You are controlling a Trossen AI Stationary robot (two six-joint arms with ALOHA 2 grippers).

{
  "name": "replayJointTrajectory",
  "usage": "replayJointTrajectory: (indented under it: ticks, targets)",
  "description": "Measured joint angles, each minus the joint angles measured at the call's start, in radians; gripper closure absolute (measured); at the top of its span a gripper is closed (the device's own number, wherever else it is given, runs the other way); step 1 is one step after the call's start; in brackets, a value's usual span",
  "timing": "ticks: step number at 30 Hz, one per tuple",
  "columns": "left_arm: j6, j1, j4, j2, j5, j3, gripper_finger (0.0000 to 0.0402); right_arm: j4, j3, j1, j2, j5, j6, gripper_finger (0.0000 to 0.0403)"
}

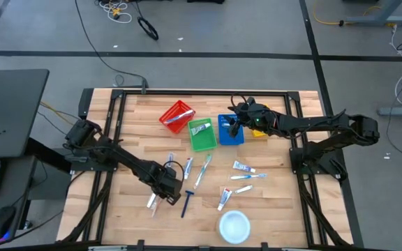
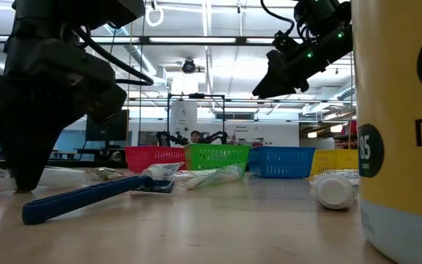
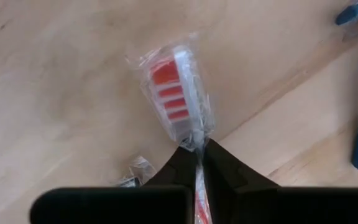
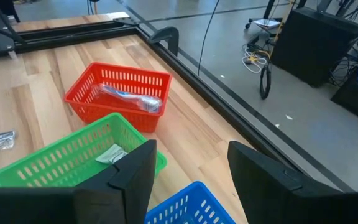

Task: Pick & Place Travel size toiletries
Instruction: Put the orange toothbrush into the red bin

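My left gripper stands low over the near-left part of the table, fingers pointing down, shut on a wrapped toothbrush with a red-and-white head. A blue-handled razor lies just to its right. More wrapped toothbrushes and small white tubes lie flat on the wood around the middle. My right gripper hangs open above the blue basket, touching nothing; the low view shows it raised. My left gripper pinches the wrapped toothbrush at its neck, just below the head, between the tips of its two fingers. The fingers come from above, pointing down. The head points away from the fingers and appears to lie on the wood; the handle is partly hidden by the fingers.
Red, green, blue and yellow baskets stand in a row at the far middle. The red basket holds a wrapped item, the green a packet. A round white container stands at the near edge.
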Motion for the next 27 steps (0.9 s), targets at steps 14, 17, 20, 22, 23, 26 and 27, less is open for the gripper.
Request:
replayJointTrajectory:
  ticks: [14, 17, 20, 22, 23, 26, 27]
  targets:
    - [0.180, 0.172, -0.163, -0.318, -0.309, -0.002, 0.0389, -0.001, 0.000, 0.000, 0.000, 0.000, 0.000, 0.0192]
    - [0.362, 0.260, -0.157, -0.372, -0.415, -0.002, 0.0387, 0.001, 0.000, 0.000, 0.000, 0.000, 0.000, 0.0192]
    - [0.583, 0.365, -0.098, -0.392, -0.491, -0.001, 0.0380, 0.001, 0.000, 0.000, 0.000, 0.000, 0.000, 0.0192]
    - [0.742, 0.445, -0.026, -0.390, -0.500, -0.001, 0.0381, 0.001, 0.000, 0.000, 0.000, 0.000, 0.000, 0.0192]
    - [0.824, 0.482, 0.010, -0.390, -0.498, -0.001, 0.0383, 0.003, 0.000, 0.000, 0.000, 0.000, 0.000, 0.0192]
    - [1.038, 0.584, 0.167, -0.368, -0.489, 0.000, 0.0388, 0.005, 0.000, 0.000, 0.000, 0.000, 0.000, 0.0192]
    - [1.110, 0.617, 0.195, -0.367, -0.485, -0.001, 0.0389, 0.006, 0.000, 0.000, 0.000, 0.000, 0.000, 0.0192]
